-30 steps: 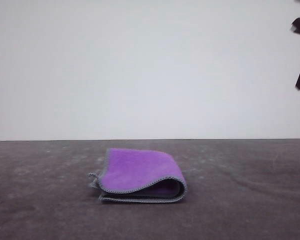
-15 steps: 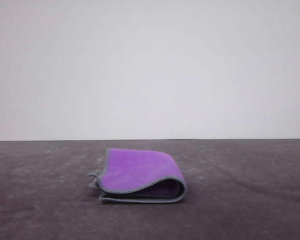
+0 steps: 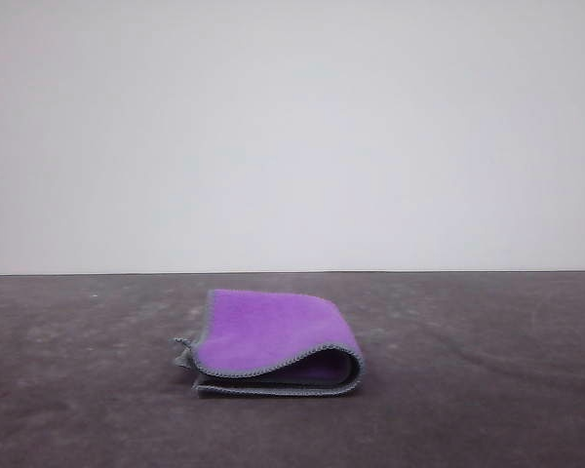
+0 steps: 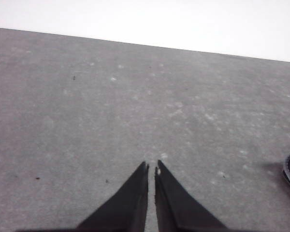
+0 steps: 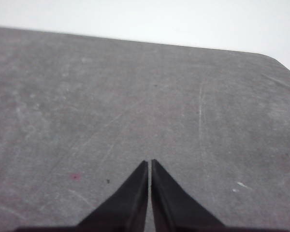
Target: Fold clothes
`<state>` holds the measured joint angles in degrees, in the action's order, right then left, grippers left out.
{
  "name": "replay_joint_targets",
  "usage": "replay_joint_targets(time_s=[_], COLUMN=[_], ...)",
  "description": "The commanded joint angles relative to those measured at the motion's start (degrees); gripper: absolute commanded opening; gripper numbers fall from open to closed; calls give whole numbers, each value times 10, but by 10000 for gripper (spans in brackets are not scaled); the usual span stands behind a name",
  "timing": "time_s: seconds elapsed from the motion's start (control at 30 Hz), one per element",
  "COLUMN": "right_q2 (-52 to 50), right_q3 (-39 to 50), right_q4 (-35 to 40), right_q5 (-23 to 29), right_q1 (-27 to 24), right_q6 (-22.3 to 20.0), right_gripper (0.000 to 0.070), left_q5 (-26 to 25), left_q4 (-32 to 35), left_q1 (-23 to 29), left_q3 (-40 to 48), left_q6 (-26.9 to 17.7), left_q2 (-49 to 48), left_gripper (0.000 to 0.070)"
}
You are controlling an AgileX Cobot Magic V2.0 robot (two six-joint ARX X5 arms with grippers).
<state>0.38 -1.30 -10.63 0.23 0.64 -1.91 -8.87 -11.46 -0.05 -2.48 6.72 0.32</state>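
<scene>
One soft, light cloth [image 3: 271, 341] lies folded on the desk [image 3: 487, 390]; its stitched edge is best gripped. Both claws, left [image 4: 151, 167] and right [image 5: 150, 162], are clenched empty.

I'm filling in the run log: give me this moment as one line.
cloth: folded, purple face up, on table | left gripper: shut, empty, over bare table | right gripper: shut, empty | fold: looks done

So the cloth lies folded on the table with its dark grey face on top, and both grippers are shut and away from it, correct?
Not quite: the front view shows the folded cloth with its bright purple face on top. The left gripper and right gripper are shut, over the bare table.
</scene>
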Motion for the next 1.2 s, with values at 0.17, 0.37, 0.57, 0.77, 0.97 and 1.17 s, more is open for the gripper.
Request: replay_joint_targets(time_s=[0.17,0.37,0.57,0.77,0.97,1.17], right_q2=[-2,-2,-2,-2,-2,-2], right_q3=[6,6,6,6,6,6], right_q4=[4,4,12,18,17,17], right_q5=[2,2,2,2,-2,-2], right_q1=[1,20,29,30,12,11], right_q6=[15,12,4,4,4,4], right_gripper=[6,6,6,6,6,6], left_q5=[3,3,3,3,3,3], left_q4=[-6,-6,-6,-6,-6,-4], left_q1=[0,0,0,0,0,0], left_q3=[10,10,10,10,10,11], left_q6=[0,0,0,0,0,0], left_q2=[0,0,0,0,0,-2], left_gripper=[17,17,17,17,17,17])
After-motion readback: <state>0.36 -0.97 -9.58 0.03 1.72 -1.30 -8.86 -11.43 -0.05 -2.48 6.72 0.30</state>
